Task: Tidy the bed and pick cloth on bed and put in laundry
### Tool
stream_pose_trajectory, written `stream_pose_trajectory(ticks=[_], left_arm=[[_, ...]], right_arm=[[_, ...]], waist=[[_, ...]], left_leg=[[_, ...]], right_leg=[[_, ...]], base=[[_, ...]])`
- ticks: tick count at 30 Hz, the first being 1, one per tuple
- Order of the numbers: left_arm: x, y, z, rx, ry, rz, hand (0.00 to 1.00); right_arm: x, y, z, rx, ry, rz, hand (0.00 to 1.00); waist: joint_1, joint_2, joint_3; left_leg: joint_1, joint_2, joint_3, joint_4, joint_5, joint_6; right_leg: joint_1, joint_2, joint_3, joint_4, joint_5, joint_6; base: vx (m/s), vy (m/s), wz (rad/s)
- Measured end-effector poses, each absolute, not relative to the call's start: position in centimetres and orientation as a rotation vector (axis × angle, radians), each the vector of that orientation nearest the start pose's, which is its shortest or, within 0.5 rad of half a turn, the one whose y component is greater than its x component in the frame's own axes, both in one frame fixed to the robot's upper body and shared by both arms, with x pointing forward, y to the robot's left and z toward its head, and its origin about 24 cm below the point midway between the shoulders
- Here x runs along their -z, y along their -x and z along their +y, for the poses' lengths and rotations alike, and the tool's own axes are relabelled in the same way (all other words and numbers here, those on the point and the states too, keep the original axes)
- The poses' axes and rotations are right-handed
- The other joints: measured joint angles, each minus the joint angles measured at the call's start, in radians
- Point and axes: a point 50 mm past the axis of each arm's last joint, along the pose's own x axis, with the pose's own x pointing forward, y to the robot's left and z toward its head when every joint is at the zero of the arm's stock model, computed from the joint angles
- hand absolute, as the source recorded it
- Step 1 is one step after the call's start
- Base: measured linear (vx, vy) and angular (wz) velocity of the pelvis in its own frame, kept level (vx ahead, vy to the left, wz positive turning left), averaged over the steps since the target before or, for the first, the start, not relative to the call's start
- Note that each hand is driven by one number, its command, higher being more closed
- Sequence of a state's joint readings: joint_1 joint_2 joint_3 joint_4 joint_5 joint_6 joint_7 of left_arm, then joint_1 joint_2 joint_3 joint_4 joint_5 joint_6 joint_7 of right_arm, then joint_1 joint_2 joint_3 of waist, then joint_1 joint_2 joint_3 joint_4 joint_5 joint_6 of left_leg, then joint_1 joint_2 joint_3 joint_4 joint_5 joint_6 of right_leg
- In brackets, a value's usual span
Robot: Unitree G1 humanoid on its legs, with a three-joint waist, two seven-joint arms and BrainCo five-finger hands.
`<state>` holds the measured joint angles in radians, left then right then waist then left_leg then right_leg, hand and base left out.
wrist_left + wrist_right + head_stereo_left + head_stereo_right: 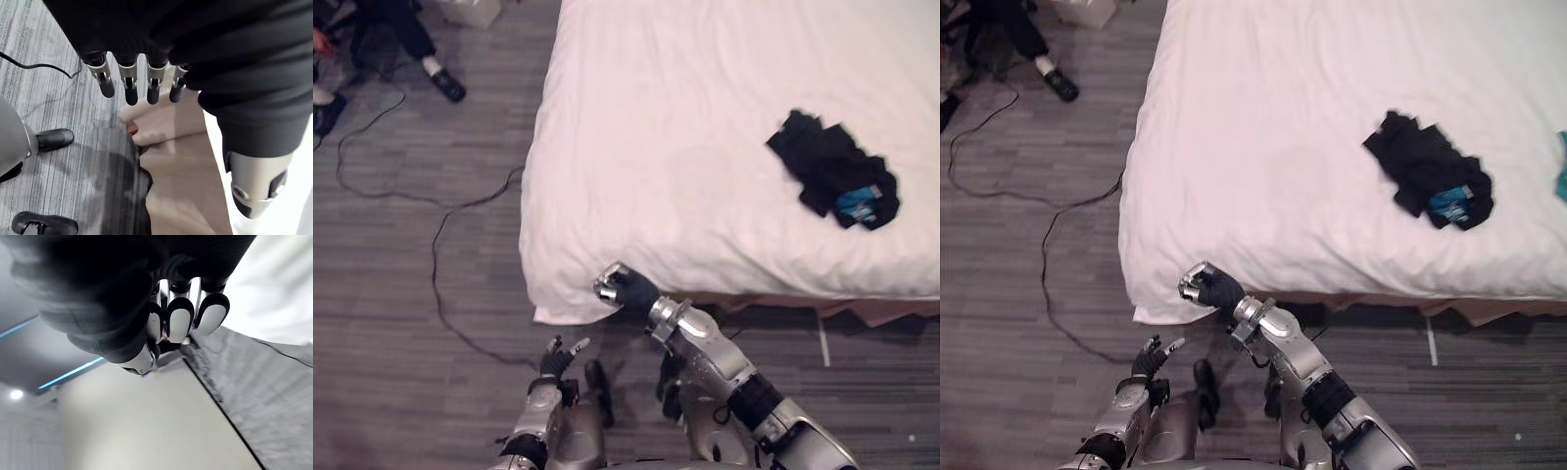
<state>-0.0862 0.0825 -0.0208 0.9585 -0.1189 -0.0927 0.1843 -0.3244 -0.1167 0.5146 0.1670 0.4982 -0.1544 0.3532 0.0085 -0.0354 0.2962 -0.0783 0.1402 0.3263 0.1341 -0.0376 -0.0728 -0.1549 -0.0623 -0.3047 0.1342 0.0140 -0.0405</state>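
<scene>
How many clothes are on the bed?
2: a black garment bunched on the bed, right of middle; a teal piece cut off at the right eye view's edge. More may be hidden.

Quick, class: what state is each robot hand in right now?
Left hand: open, holding nothing.
Right hand: shut, fingers curled on nothing, at the corner of the white bed sheet.

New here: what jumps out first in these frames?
A crumpled black cloth with a blue patch lies on the white bed sheet, toward its right side. The right hand, fingers curled, sits at the bed's near corner; the left hand hangs open low over the grey floor.
</scene>
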Motion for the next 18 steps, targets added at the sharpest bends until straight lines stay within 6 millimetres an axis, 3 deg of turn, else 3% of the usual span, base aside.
stream_pose_trajectory(ticks=[4,7,9,10,11,12,15,18], left_arm=[[13.6,-16.3,18.5,-0.238,-0.083,0.869,0.00],[13.4,-16.8,18.8,-0.238,-0.096,0.859,0.00],[12.4,-18.7,18.9,-0.232,-0.099,0.804,0.00],[11.6,-20.2,18.6,-0.223,-0.087,0.757,0.00],[11.3,-20.7,18.4,-0.218,-0.083,0.743,0.00],[10.8,-21.6,17.9,-0.209,-0.067,0.714,0.00],[10.0,-22.9,17.4,-0.190,-0.030,0.667,0.00],[9.4,-23.2,17.1,-0.193,0.008,0.631,0.00]], right_arm=[[-12.5,-27.5,-4.5,-0.840,-0.392,-0.344,1.00],[-14.6,-29.3,-4.7,-0.781,-0.357,-0.379,1.00],[-17.4,-31.6,-5.0,-0.715,-0.306,-0.428,1.00],[-19.6,-33.3,-5.7,-0.658,-0.290,-0.467,1.00],[-20.2,-34.0,-6.1,-0.627,-0.283,-0.475,1.00],[-21.4,-35.5,-7.3,-0.555,-0.257,-0.479,1.00],[-22.5,-37.2,-11.1,-0.380,-0.241,-0.477,1.00],[-23.1,-37.4,-13.5,-0.262,-0.281,-0.489,1.00]], waist=[[0.002,-0.005,-0.054],[0.005,0.000,-0.033],[0.006,0.018,0.044],[0.007,0.041,0.093],[0.008,0.054,0.103],[0.011,0.083,0.119],[0.037,0.124,0.171],[0.035,0.131,0.196]], left_leg=[[0.049,-0.004,0.004,-0.022,0.000,-0.001],[0.016,-0.012,-0.010,0.007,-0.002,0.003],[-0.037,-0.014,-0.027,0.062,-0.010,0.016],[-0.105,-0.017,-0.040,0.116,-0.019,0.029],[-0.139,-0.019,-0.047,0.139,-0.022,0.034],[-0.219,-0.023,-0.056,0.184,-0.036,0.045],[-0.326,-0.043,-0.066,0.223,-0.045,0.051],[-0.412,-0.053,-0.066,0.283,-0.047,0.054]], right_leg=[[0.057,0.008,0.007,-0.042,0.012,0.008],[0.030,-0.002,0.004,-0.017,0.014,0.009],[-0.017,-0.020,0.003,0.039,0.007,0.014],[-0.079,-0.038,0.002,0.091,0.003,0.014],[-0.109,-0.045,0.000,0.112,0.001,0.014],[-0.185,-0.059,-0.005,0.161,-0.014,0.019],[-0.311,-0.103,0.004,0.247,-0.022,0.023],[-0.413,-0.147,0.005,0.350,-0.059,0.014]], base=[[0.10,0.041,-0.04],[-0.04,0.051,0.10],[-0.20,0.057,0.19],[-0.23,0.052,0.18],[-0.32,0.060,0.30],[-0.32,0.058,0.27],[-0.25,0.047,0.20],[-0.15,0.011,0.21]])
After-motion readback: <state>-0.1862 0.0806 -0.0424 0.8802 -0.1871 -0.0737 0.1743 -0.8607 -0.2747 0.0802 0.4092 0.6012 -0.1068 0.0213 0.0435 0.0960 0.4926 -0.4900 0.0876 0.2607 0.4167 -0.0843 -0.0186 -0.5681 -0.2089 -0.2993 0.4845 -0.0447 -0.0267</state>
